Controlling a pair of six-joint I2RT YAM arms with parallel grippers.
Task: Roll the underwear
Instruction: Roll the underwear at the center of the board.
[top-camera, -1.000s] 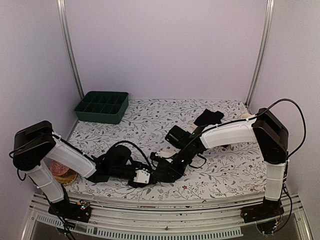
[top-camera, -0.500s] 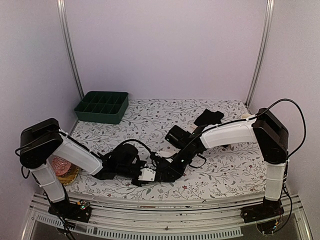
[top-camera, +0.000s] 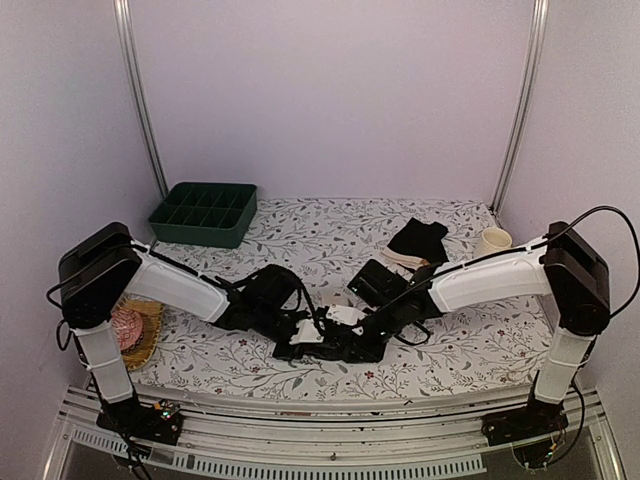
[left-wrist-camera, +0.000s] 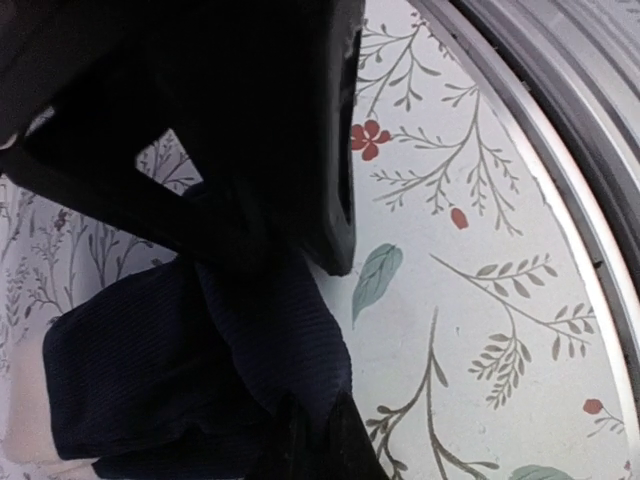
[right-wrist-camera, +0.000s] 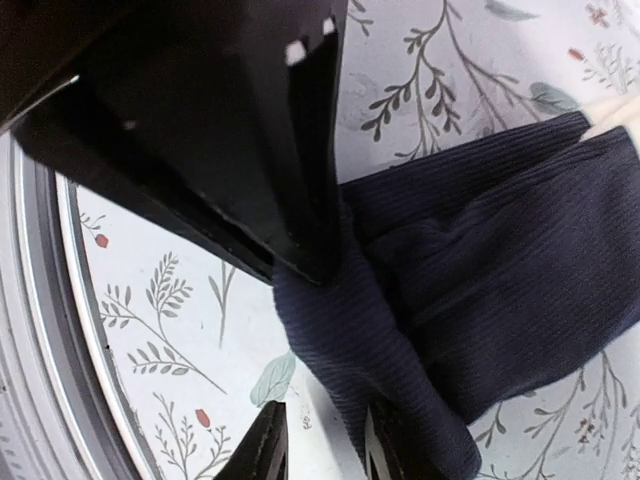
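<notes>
A dark navy ribbed underwear (left-wrist-camera: 150, 370) lies bunched on the flowered cloth near the table's front edge, between my two grippers. My left gripper (left-wrist-camera: 315, 440) is shut, pinching a fold of it at its near edge. In the top view the left gripper (top-camera: 300, 338) and the right gripper (top-camera: 350, 335) face each other over the dark garment (top-camera: 330, 352). The right gripper (right-wrist-camera: 325, 450) has its jaws apart, with bare cloth showing between them. The same underwear (right-wrist-camera: 480, 290) drapes against one of its fingers (right-wrist-camera: 385, 450) but is not clamped.
A dark green compartment tray (top-camera: 203, 213) stands at the back left. More black garments (top-camera: 418, 238) lie at the back right beside a cream-beige roll (top-camera: 492, 241). A pink knitted ball (top-camera: 127, 328) sits at the left edge. The metal front rail (left-wrist-camera: 560, 150) runs close by.
Both grippers have shifted right along the front edge. The left jaws have closed on the underwear's fold. The right jaws have parted a little and the right arm has swung outward.
</notes>
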